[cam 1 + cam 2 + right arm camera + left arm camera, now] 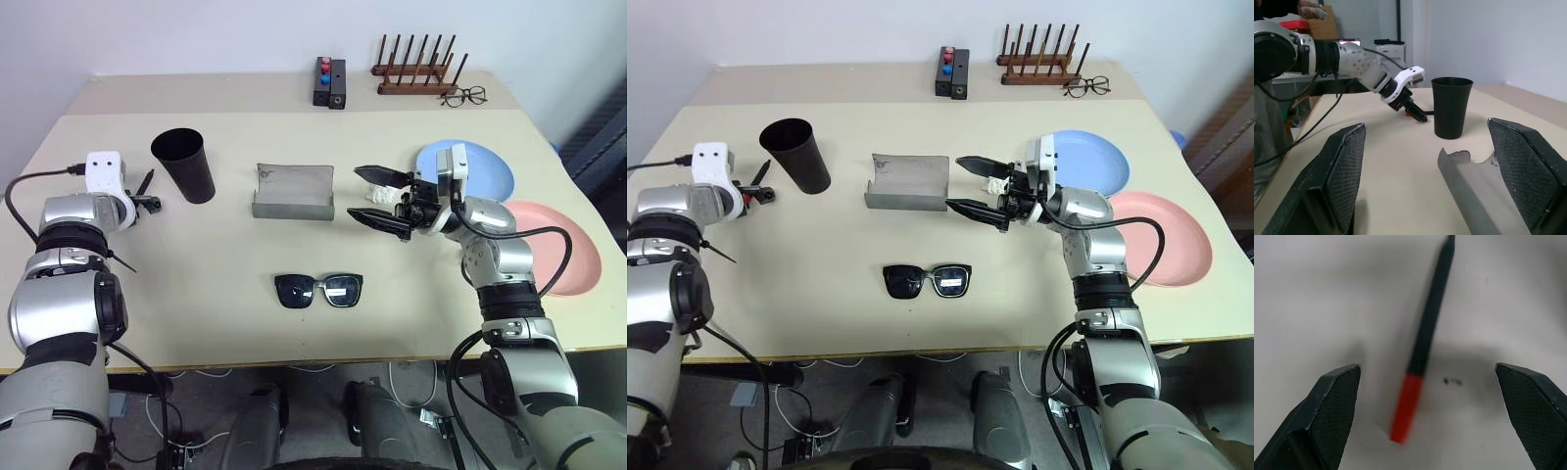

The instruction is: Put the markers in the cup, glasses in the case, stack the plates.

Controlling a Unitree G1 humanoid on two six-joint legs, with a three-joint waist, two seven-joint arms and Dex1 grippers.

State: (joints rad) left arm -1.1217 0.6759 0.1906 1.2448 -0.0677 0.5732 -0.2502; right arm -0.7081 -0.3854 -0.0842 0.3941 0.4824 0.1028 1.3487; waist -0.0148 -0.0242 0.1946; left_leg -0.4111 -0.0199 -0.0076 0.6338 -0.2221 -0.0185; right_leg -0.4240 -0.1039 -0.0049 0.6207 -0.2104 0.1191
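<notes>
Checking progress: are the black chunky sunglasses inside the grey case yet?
No, the black sunglasses lie on the table, apart from the open grey case.

I see a slim black marker with a red end (1422, 340) on the cream tabletop (196, 294), a matte black plastic cup (184, 164), a grey case (292, 191), black dark-lensed sunglasses (319, 290), and round light-blue (485, 168) and salmon-pink (573, 257) plates.

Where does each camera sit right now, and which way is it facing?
Left eye and right eye: on the head, looking forward and down over the table; both arms show, cup, case, glasses, plates.
Left wrist: looks along the open left pincer onto a red-ended marker.
Right wrist: looks level across the table between the open right pincer fingers; shows the left pincer.
Shared: cup and case appear in right wrist and head views.
</notes>
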